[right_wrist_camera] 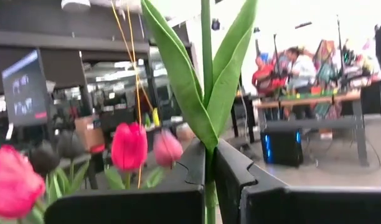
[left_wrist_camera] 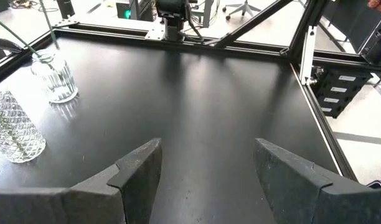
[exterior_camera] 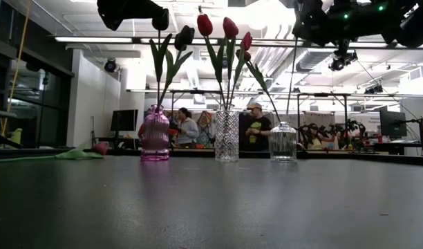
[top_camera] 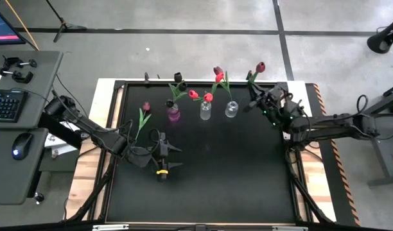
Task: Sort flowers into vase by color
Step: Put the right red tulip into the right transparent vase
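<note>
A keyboard (top_camera: 5, 104) and mouse (top_camera: 18, 149) lie on the side desk (top_camera: 29, 77); a tripod (top_camera: 63, 19) stands on the floor. People (exterior_camera: 187, 128) work at benches beyond.

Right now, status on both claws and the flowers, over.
Right claw shut on a flower stem, raised near the clear vase. Left claw open, empty, raised over the table. One pink flower lying loose at table's left. Nothing in the way.

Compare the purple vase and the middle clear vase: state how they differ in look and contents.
The purple vase is tinted pink-purple and bottle-shaped with ribbed sides; the middle clear vase is colourless, a straight cylinder with a diamond-cut pattern. The purple vase holds dark-headed tulips; the middle clear vase holds red tulips. Both stand upright in one row on the black table, each with green-stemmed flowers.
</note>
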`<state>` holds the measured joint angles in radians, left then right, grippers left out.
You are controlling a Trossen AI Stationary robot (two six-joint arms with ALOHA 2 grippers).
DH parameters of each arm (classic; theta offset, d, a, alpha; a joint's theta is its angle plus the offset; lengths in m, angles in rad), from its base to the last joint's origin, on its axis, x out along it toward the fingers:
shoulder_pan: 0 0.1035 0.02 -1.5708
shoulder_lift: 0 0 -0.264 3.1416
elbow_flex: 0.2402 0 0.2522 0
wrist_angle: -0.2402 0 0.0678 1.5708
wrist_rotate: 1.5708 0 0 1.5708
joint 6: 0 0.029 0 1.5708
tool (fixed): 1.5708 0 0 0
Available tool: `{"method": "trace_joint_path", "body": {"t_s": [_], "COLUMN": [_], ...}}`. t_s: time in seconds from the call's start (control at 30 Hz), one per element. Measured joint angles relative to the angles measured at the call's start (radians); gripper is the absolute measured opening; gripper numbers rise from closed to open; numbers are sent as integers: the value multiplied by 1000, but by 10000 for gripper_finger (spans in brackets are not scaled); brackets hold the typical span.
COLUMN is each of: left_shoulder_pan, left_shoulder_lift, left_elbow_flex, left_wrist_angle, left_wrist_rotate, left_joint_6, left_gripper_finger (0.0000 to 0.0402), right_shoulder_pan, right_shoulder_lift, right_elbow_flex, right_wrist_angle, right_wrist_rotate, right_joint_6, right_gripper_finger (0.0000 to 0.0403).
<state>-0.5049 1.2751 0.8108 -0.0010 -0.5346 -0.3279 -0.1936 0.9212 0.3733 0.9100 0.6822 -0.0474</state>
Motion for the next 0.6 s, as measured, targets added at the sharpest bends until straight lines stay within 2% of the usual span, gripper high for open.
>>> {"method": "trace_joint_path", "body": {"t_s": [0.37, 0.6], "left_shoulder_pan": [0, 0], "left_shoulder_lift": [0, 0], "left_elbow_flex": [0, 0], "left_wrist_angle": [-1, -2], "left_wrist_rotate": [0, 0], "left_joint_6": [7, 8], "left_gripper_finger": [239, 239], "right_shoulder_pan": [-19, -23], "right_shoulder_lift": [191, 224], "right_elbow_flex": [0, 0], "right_wrist_angle": [229, 295], "right_wrist_rotate": [7, 13], "right_joint_6": [-117, -182], "right_gripper_finger": [0, 0]}}
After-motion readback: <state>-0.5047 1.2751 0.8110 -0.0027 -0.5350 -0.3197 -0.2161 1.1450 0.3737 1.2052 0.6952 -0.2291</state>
